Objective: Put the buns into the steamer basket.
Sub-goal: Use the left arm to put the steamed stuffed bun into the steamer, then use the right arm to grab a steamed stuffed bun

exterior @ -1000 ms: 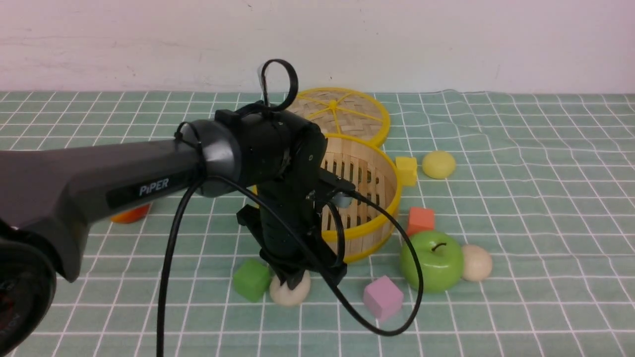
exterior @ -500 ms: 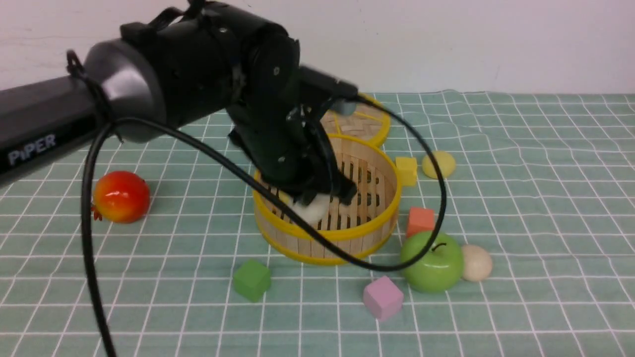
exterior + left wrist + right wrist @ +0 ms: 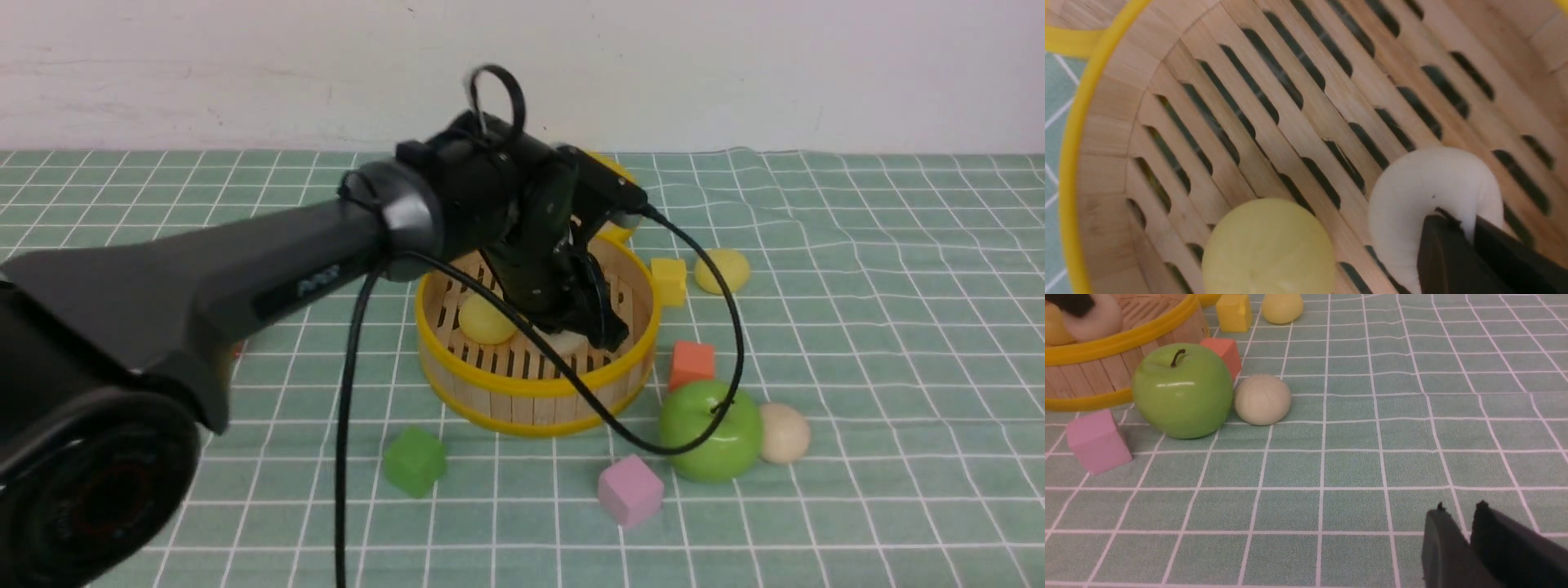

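The steamer basket (image 3: pixel 531 384) stands mid-table; its slatted floor and wall (image 3: pixel 1106 122) fill the left wrist view. A pale yellow bun (image 3: pixel 486 318) (image 3: pixel 1267 245) lies inside it. My left gripper (image 3: pixel 584 327) (image 3: pixel 1459 218) reaches down into the basket, shut on a cream-white bun (image 3: pixel 567 341) (image 3: pixel 1429 183) that is low over the floor beside the yellow one. A second pale yellow bun (image 3: pixel 722 270) (image 3: pixel 1282 308) lies on the cloth right of the basket. A second cream-white bun (image 3: pixel 784 433) (image 3: pixel 1262 399) touches the apple. My right gripper (image 3: pixel 1459 508) is part open and empty, low over the cloth.
A green apple (image 3: pixel 709 430) (image 3: pixel 1182 390) sits front right of the basket. Around it are an orange cube (image 3: pixel 692 363), a yellow cube (image 3: pixel 669 280), a pink cube (image 3: pixel 629 490) and a green cube (image 3: pixel 415 461). The left arm and its cable cross over the basket.
My left gripper lifted the cream-white bun off the cloth beside the green cube, carried it over the rim and lowered it into the basket beside the yellow bun.
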Available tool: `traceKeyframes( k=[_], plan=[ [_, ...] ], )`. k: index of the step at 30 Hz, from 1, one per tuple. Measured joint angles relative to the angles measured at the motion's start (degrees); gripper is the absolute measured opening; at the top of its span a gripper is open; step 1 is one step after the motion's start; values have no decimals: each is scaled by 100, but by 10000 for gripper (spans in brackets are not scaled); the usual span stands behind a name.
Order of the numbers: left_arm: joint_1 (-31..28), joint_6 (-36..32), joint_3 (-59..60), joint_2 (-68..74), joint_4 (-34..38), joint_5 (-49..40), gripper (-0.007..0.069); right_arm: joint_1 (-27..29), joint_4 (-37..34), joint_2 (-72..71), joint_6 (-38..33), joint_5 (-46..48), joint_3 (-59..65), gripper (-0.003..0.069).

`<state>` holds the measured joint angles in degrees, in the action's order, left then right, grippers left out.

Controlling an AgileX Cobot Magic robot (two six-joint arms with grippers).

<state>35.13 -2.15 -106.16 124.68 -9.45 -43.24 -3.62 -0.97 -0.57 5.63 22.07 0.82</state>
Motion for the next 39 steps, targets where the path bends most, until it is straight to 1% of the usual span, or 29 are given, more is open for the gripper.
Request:
traceKeyframes(
  k=[1, 3, 4, 5, 6, 7, 8, 9, 10, 11, 12, 14, 15, 16, 17, 18, 20, 21, 24, 25, 27, 30, 34, 35, 36, 37, 38, 39],
  plan=[
    [0, 9, -9, 17, -12, -5, 33, 0, 0, 0, 0, 0, 0, 113],
    [0, 14, -24, 61, -31, -13, 102, 0, 0, 0, 0, 0, 0, 113],
    [0, 16, -24, 65, -31, -12, 125, 0, 0, 0, 0, 0, 0, 113],
    [0, 22, -24, 65, -24, -18, 158, 0, 0, 0, 0, 0, 0, 113],
    [0, 41, -36, 65, 2, -32, 213, 0, 0, 0, 0, 0, 0, 113],
    [0, 42, -36, 59, 14, -33, 223, 0, 0, 0, 0, 0, 0, 113],
    [0, 97, -36, 22, 91, -85, 300, 0, 0, 0, 0, 0, 0, 113],
    [0, 154, -36, -51, 163, -170, 358, 0, 0, 0, 0, 0, 0, 113],
    [4, 185, -36, -131, 222, -241, 395, 0, 0, 0, 0, 0, 0, 113],
    [6, 215, -36, -154, 236, -241, 395, 0, 0, 0, 0, 0, 0, 113],
    [25, 246, -53, -372, 319, -451, 459, 0, 0, 0, 0, 0, 0, 113],
    [92, 288, -82, -774, 321, -764, 508, 0, 0, 0, 0, 0, 0, 113],
    [162, 374, -100, -1214, 327, -1078, 522, 0, 0, 0, 0, 0, 0, 113],
    [206, 442, -116, -1503, 331, -1251, 518, 0, 0, 0, 0, 0, 0, 113],
    [215, 472, -122, -1503, 345, -1296, 517, 0, 0, 0, 0, 0, 0, 113],
    [261, 587, -128, -1920, 382, -1629, 486, 0, 0, 0, 0, 0, 0, 113],
    [284, 731, -46, -2527, 402, -1913, 398, 0, 0, 0, 0, 0, 0, 113],
    [284, 804, 84, -2842, 406, -2001, 351, 0, 0, 0, 0, 0, 0, 113],
    [284, 910, 783, -3703, 400, -2000, 162, 0, 0, 0, 0, 0, 0, 113],
    [284, 923, 1059, -4057, 407, -1893, 94, 0, 0, 0, 0, 0, 0, 113],
    [284, 928, 1870, -4803, 504, -1490, -4, 0, 0, 0, 0, 0, 0, 113],
    [284, 934, 3202, -5813, 596, -684, -14, 0, 0, 0, 0, 0, 0, 113],
    [284, 980, 5277, -7472, 616, 892, -14, 0, 0, 0, 0, 0, 0, 113],
    [284, 980, 5487, -7549, 622, 966, -14, 0, 0, 0, 0, 0, 0, 113],
    [284, 1097, 6383, -8215, 673, 1590, -14, 0, 0, 0, 0, 0, 0, 113],
    [284, 1194, 6847, -8561, 724, 1979, -14, 0, 0, 0, 0, 0, 0, 113],
    [284, 1305, 7194, -8822, 785, 2361, -14, 0, 0, 0, 0, 0, 0, 113],
    [284, 1330, 7276, -8942, 798, 2506, -14, 0, 0, 0, 0, 0, 0, 113]
  ],
)
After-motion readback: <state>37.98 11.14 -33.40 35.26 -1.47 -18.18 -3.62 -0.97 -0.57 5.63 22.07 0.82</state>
